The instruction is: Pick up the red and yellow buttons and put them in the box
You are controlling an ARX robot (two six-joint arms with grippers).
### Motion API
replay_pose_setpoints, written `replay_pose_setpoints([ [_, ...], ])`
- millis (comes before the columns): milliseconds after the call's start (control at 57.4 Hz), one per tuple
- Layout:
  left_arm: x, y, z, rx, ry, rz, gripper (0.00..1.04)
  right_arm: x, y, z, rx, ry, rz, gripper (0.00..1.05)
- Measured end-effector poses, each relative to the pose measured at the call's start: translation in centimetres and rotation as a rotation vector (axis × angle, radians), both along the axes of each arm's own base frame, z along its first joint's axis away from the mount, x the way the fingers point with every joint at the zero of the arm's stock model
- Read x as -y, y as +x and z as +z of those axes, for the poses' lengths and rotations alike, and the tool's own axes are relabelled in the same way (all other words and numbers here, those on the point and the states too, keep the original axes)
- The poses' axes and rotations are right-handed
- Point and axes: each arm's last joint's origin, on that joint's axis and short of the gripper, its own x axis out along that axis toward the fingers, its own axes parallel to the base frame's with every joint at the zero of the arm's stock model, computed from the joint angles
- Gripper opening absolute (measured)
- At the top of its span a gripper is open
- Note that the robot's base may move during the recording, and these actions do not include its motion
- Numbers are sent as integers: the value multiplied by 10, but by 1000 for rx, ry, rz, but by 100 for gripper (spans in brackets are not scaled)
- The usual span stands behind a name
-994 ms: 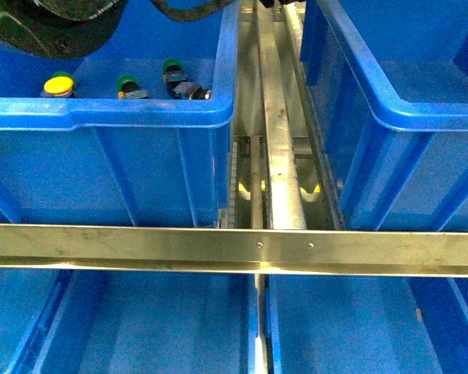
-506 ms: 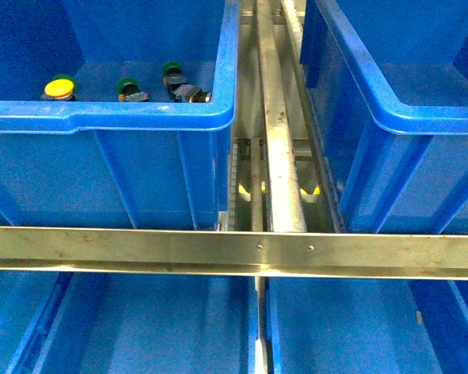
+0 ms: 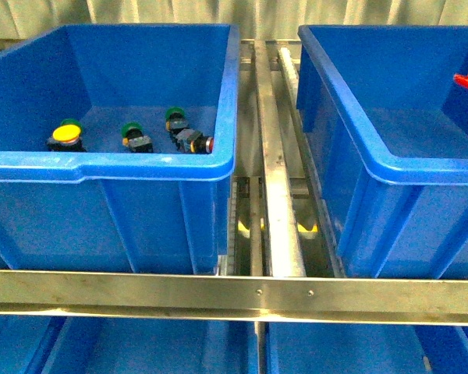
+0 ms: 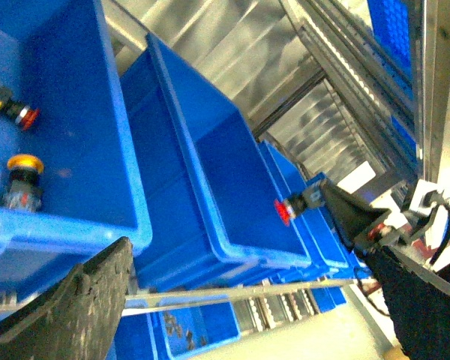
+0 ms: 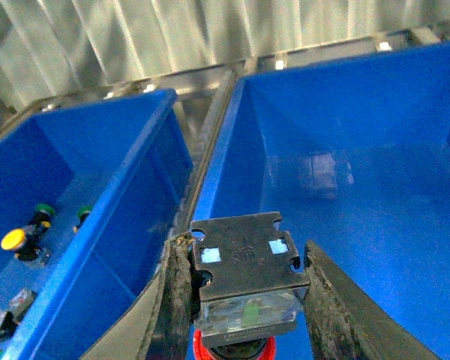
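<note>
This is an industrial storage or factory setting: large blue plastic bins (image 3: 109,167) sit in rows on a rack of bare metal rails (image 3: 277,179) and a crossbar (image 3: 234,292), with corrugated sheet-metal walling (image 3: 164,12) along the top of the frame.

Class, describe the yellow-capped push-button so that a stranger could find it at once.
Look in the left blue bin of the front view. On its floor, near the front wall, the yellow-capped push-button is the leftmost of the row lying there. It alone has a round yellow cap; the green-capped switches beside it do not.
</note>
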Motion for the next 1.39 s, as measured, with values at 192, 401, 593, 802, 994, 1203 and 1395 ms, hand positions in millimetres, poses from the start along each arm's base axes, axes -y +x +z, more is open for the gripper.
replay_pose_setpoints([
  [192,-12,-54,-32,-94,25,19,97,-12,-14,5,2,-36,14,33],
  [401,-31,-62,-73,-200,46,101,97,-15,-16,5,-8,-74,-14,33],
  [593,-35,-62,-87,-224,146,153,97,-12,-17,5,-17,-80,-34,33],
  [802,-36,-62,-100,-200,250,212,97,-10,-19,8,-15,-79,-41,33],
  [994,-35,-63,-104,-76,448,427,89,-6,-21,15,2,-73,-49,33],
  [1203,-41,-64,-93,89,692,737,48,-4,-21,18,12,-70,-46,33],
  [1395,-41,-63,-93,94,721,735,14,-3,-21,19,12,-71,-43,33],
])
